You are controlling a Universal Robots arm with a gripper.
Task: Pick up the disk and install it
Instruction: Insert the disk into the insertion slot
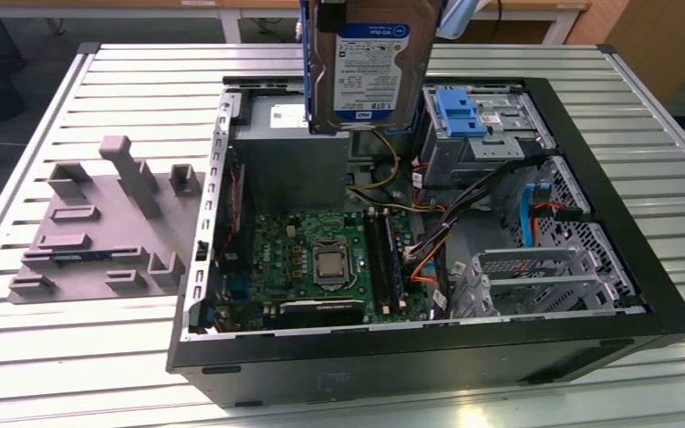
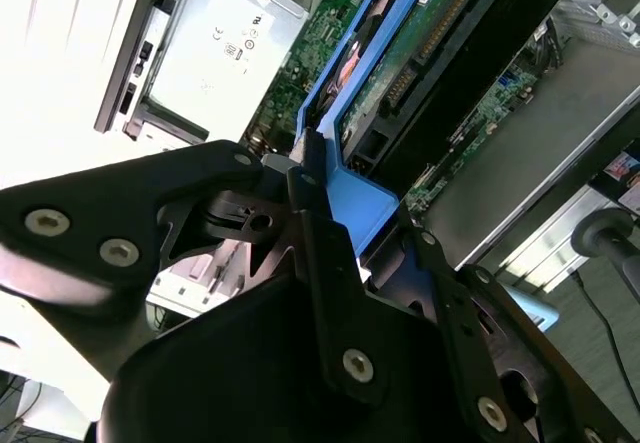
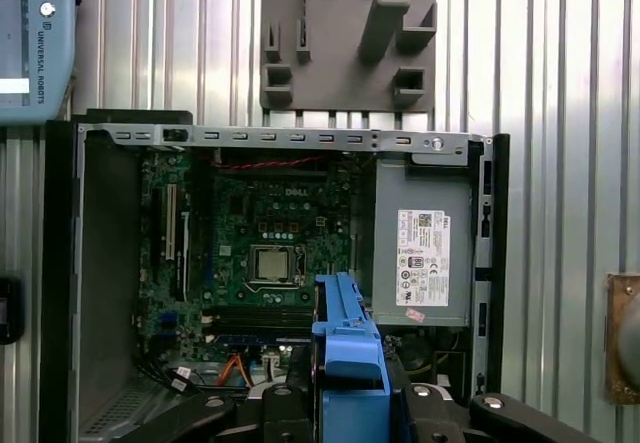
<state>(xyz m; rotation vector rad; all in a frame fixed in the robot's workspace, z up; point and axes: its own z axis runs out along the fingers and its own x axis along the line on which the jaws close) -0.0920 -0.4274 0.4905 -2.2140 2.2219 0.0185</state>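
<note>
A ribbed metal table (image 1: 81,357) is carrying an open computer case (image 1: 438,361) lying on its side, with a grey slotted fixture plate (image 1: 93,232) sitting beside it on the exterior view's left.

The exterior view is presenting the disk (image 1: 367,80) by its white-and-blue labelled face. The disk is hanging upright at the top of the scene, clear above the case's interior. Under it, the motherboard (image 1: 318,259) and the grey power supply (image 1: 289,165) are lying exposed. Toward the exterior view's right, a blue bracket (image 1: 458,114) is sitting in a bay and a bare metal drive cage (image 1: 533,281) is standing near the case's front wall.

The second wrist view is giving the disk's other side (image 2: 450,33), a green circuit board edged by a blue side rail (image 2: 345,73). The first wrist view is looking straight down past that rail (image 3: 345,323) onto the motherboard (image 3: 260,243) and the power supply (image 3: 420,243), and is also taking in a teach pendant (image 3: 35,43) lying beyond the case.

The gripper (image 2: 350,203) is clamping its black fingers (image 2: 320,263) together on the end of the disk, pressing against the blue rail from both sides. In the first wrist view the gripper (image 3: 345,373) is flanking the same blue end, so the disk is extending straight out from between the fingers toward the case below.
</note>
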